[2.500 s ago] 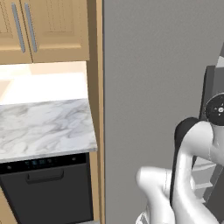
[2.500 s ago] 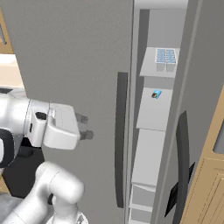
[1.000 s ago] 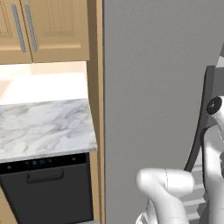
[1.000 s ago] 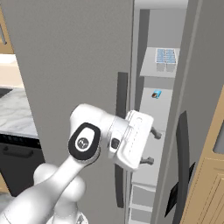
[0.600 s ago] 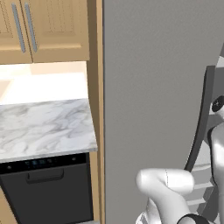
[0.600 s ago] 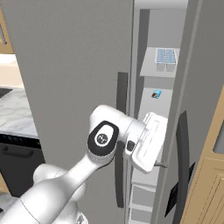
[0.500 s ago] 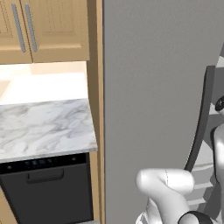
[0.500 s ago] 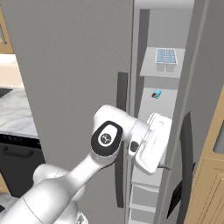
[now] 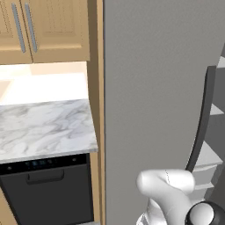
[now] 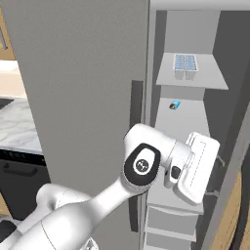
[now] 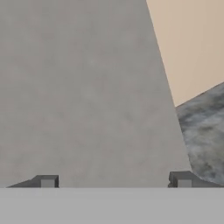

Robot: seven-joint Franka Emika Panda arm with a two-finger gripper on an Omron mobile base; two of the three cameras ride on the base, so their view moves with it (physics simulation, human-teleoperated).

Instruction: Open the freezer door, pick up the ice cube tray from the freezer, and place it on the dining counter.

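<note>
Grey matte slab of the left door (image 9: 158,88) stands shut, dark curved handle (image 9: 200,123) on its right edge; the freezer door on the right stands partly swung. Step in hand, as I judge it: widen the door, or reach past it for the tray. The gap looks narrow for the arm, so push the door wider from its inner face first, then go in level with the top shelf and come at the tray from the front, not from above.

Left of the shut door: marble counter top (image 9: 44,127), veined white-grey, glossy, over a black appliance (image 9: 44,184) with a bar handle; light wood cabinets (image 9: 44,26) above with thin metal pulls.

Right of the shut door: freezer (image 10: 195,122) interior, dark grey walls, flat lighter grey shelves. Ice cube tray (image 10: 186,63) sits on the top shelf, well above the hand; small flat rectangle, two rows of pale blue cells, light grey rim, probably rigid plastic. One shelf down lies a small dark and blue item (image 10: 174,105), too small to identify.

Gripper (image 11: 114,180) is in the opening right of the shut door's edge, below both shelves; tips stand wide apart, nothing between them, facing a plain grey surface. White boxy hand, smooth.
</note>
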